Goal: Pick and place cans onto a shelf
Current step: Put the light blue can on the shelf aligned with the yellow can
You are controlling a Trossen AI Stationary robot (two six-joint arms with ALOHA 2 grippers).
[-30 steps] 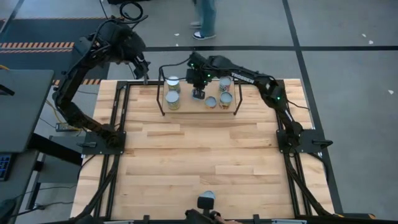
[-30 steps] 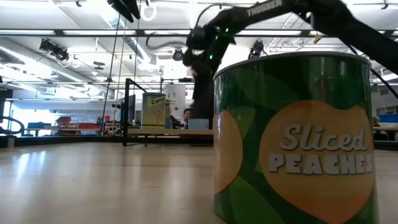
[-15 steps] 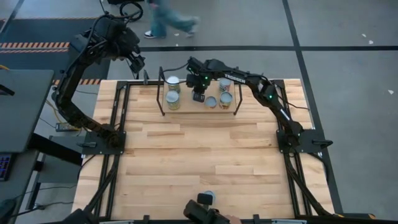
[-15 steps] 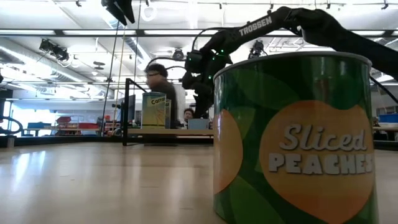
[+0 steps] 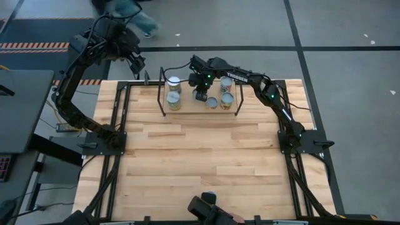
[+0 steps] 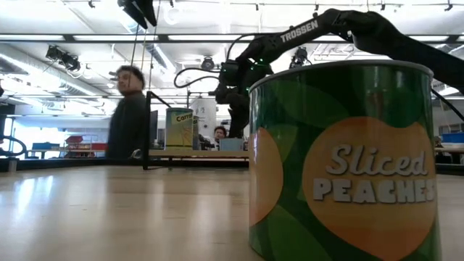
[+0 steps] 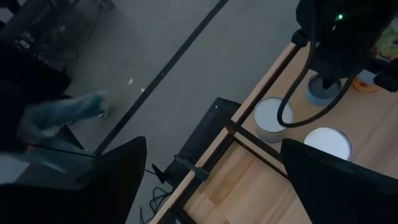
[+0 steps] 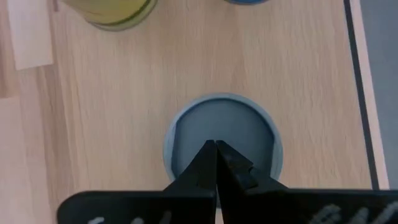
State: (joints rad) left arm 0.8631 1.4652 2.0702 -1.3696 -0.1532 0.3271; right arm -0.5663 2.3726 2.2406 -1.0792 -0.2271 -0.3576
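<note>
The black wire shelf (image 5: pixel 189 105) with its light board stands at the table's far edge. Several cans stand upright on the board: two at the left (image 5: pixel 174 83) (image 5: pixel 174 100), two at the right (image 5: pixel 226 84) (image 5: pixel 226 100) and a low one (image 5: pixel 212 102). My right gripper (image 5: pixel 200 95) is shut and points down over a blue-grey can top (image 8: pixel 249 134) on the board. My left gripper (image 5: pixel 135 60) is open and empty, held high beyond the table's far left corner. A green "Sliced Peaches" can (image 6: pixel 341 159) stands on its base at the near edge (image 5: pixel 209 197). My right gripper has its shut fingertips (image 8: pixel 205 155) over the middle of the blue-grey can's round top (image 8: pixel 186 134), coming from above and pointing down. I cannot tell whether they touch the top. The can stands upright on the shelf board.
Black arm-mount rails (image 5: pixel 122 119) (image 5: pixel 294 162) run along the table's left and right sides. The middle of the table (image 5: pixel 200 156) is bare wood. A person (image 6: pixel 130 119) walks on the floor beyond the far edge. The shelf's upright wire posts (image 6: pixel 148 130) stand beside the cans.
My right arm has shifted its bend a little while its gripper has stayed over the same spot on the shelf. The person beyond the table has walked toward the left.
</note>
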